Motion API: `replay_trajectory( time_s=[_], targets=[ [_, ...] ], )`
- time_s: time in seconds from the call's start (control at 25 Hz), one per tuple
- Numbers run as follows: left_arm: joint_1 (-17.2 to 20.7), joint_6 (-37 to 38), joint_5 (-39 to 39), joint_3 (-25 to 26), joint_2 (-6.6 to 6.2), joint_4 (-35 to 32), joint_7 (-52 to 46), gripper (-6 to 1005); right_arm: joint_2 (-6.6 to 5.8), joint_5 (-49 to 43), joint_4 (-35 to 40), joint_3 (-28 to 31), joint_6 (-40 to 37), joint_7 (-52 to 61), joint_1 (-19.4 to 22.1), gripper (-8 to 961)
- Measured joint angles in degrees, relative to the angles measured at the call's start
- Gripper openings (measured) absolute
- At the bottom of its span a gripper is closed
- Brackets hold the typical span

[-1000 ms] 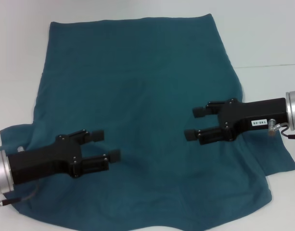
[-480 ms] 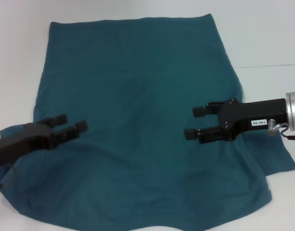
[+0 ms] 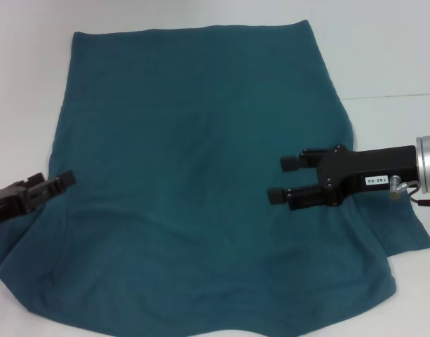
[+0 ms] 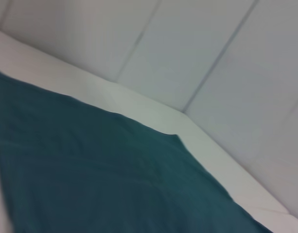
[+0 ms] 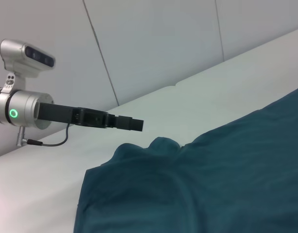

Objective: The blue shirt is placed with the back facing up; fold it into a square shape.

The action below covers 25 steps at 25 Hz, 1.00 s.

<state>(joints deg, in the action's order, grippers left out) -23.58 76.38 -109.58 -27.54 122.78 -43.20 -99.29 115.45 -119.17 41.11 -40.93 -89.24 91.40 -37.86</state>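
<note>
Flat across the white surface [image 3: 383,49] lies the blue shirt [image 3: 200,175], plain side up, its straight hem at the far edge and its wrinkled, uneven edges toward the near side. At the left, the left end effector [image 3: 50,186] sits over the shirt's left border, seen nearly edge-on, its fingers parted. On the right, the right end effector [image 3: 285,179] hovers above the shirt's right half, pointing left, its two fingers spread apart and gripping nothing. From the right wrist view, the left end effector [image 5: 134,124] appears just beyond a raised fold at the shirt's [image 5: 212,179] edge.
</note>
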Motion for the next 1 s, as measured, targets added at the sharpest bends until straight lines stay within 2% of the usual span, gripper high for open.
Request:
replay_trajectory(
  time_s=[0.52,1.0],
  targets=[
    [4.0,-6.0,-0.2,1.8,1.01,-0.7,0.2,874,0.11,0.0,-0.1,0.1,0.4,-0.4,-0.5,897],
    [4.8,-9.4,-2.8,2.5,1.06,-0.8,0.8,874,0.17,0.0,-0.2,0.1,0.4,-0.3,-0.6,897]
  ],
)
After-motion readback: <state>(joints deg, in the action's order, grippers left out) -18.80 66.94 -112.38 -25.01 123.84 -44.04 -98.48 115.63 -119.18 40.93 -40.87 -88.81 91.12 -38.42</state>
